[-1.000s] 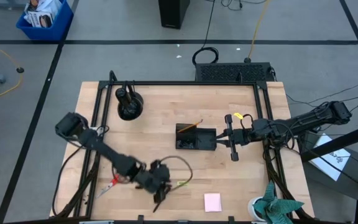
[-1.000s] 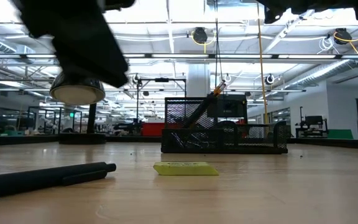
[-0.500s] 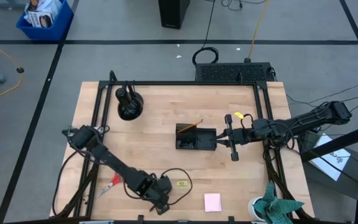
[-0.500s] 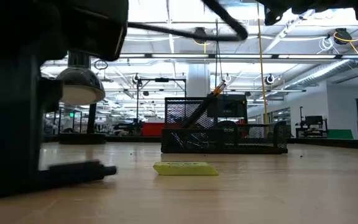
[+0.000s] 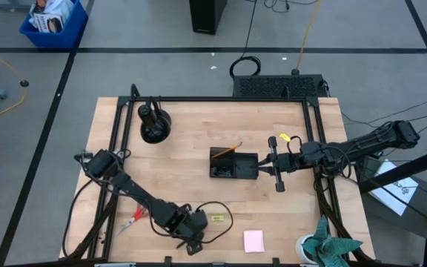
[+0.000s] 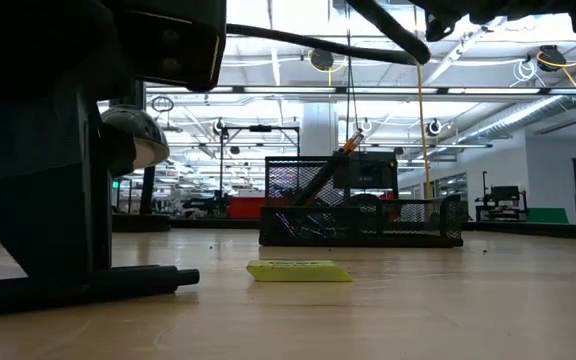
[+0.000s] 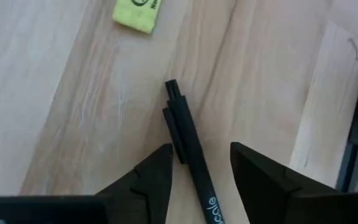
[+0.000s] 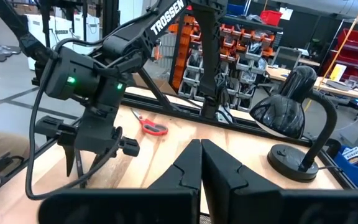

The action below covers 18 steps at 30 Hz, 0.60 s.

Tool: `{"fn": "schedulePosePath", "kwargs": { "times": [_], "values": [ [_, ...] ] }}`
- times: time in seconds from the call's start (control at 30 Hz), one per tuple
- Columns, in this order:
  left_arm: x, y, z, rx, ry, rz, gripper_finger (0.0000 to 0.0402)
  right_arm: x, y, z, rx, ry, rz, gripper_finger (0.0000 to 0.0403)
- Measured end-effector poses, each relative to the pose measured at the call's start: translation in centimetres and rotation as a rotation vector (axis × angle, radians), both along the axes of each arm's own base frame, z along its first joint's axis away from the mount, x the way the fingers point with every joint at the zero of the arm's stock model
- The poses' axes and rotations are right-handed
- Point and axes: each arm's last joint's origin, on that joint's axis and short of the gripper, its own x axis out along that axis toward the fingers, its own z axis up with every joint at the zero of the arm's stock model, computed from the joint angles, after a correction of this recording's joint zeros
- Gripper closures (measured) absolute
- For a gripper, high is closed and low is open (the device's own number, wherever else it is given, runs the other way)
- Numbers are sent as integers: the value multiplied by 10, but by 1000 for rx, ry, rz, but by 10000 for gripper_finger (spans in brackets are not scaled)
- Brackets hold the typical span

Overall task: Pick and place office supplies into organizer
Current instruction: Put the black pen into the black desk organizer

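A thin black pen [image 7: 191,149] lies flat on the wooden table, and my left gripper [image 7: 201,165] stands open astride it, one finger [image 7: 151,177] on each side. This gripper [image 5: 191,239] is near the table's front edge, low over the wood [image 6: 48,180], with the pen [image 6: 88,288] at its foot. The yellow-green tag [image 5: 216,218] lies just beyond the pen's tip. The black organizer [image 5: 233,165] sits mid-table with an orange pencil [image 5: 228,150] leaning in it. My right gripper [image 5: 276,167] hovers shut beside the organizer's right end.
Red-handled scissors [image 5: 132,219] lie left of the left arm. A pink notepad [image 5: 253,240] sits at the front, right of the left gripper. A black desk lamp [image 5: 154,122] stands at the back left. A teal cloth [image 5: 328,248] is at the front right corner.
My left gripper has swung toward the front edge and come down onto the table over the pen, its fingers wider apart but now closing. The right arm has stayed still.
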Motion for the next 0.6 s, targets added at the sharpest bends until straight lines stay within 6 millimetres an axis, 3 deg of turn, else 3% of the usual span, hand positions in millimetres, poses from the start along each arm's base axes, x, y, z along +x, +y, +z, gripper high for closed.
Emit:
{"fn": "schedulePosePath", "kwargs": {
  "times": [0.27, 0.5, 0.6],
  "values": [
    [-2, 1, -19, 73, 60, -53, 298, 0, 0, 0, -1, -3, 0, 403],
    [-2, 2, -19, 98, 54, -105, 380, 0, 0, 1, 3, -7, 0, 403],
    [1, -1, -18, 108, 11, -167, 390, 0, 0, 1, 3, -7, 0, 403]
  ]
}}
